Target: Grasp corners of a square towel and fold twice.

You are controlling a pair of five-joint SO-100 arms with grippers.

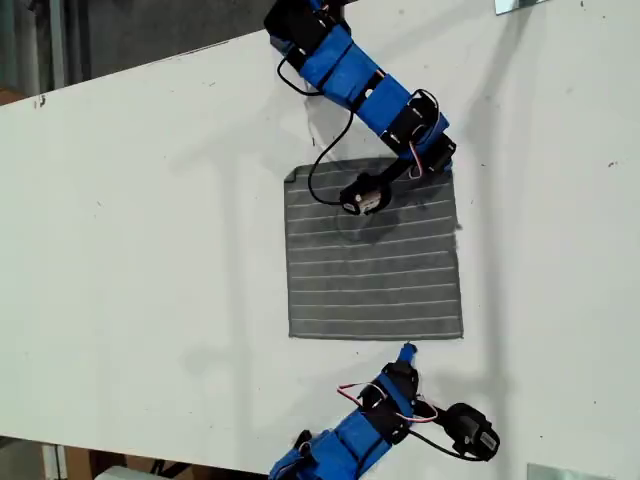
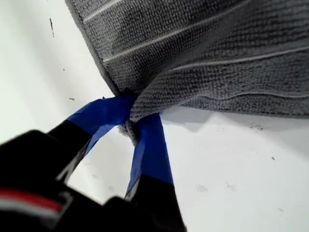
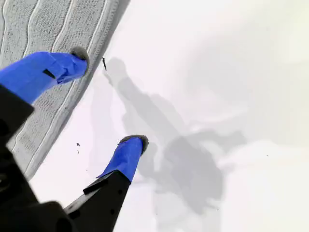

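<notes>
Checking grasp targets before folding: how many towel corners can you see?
4. In the exterior view three corners lie free: upper left, lower left, lower right. The upper right one hides under an arm, but the first wrist view shows it pinched in my first pincer.

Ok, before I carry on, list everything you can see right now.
towel: one, grey with pale stripes, flat on the table, mid exterior view.
table: one, white, under everything.
pale flat pieces: two, cut off at the exterior view's top right and bottom right.
my first gripper: blue tips, shut on a towel corner.
my second gripper: blue tips, open, astride a towel edge, holding nothing.
</notes>
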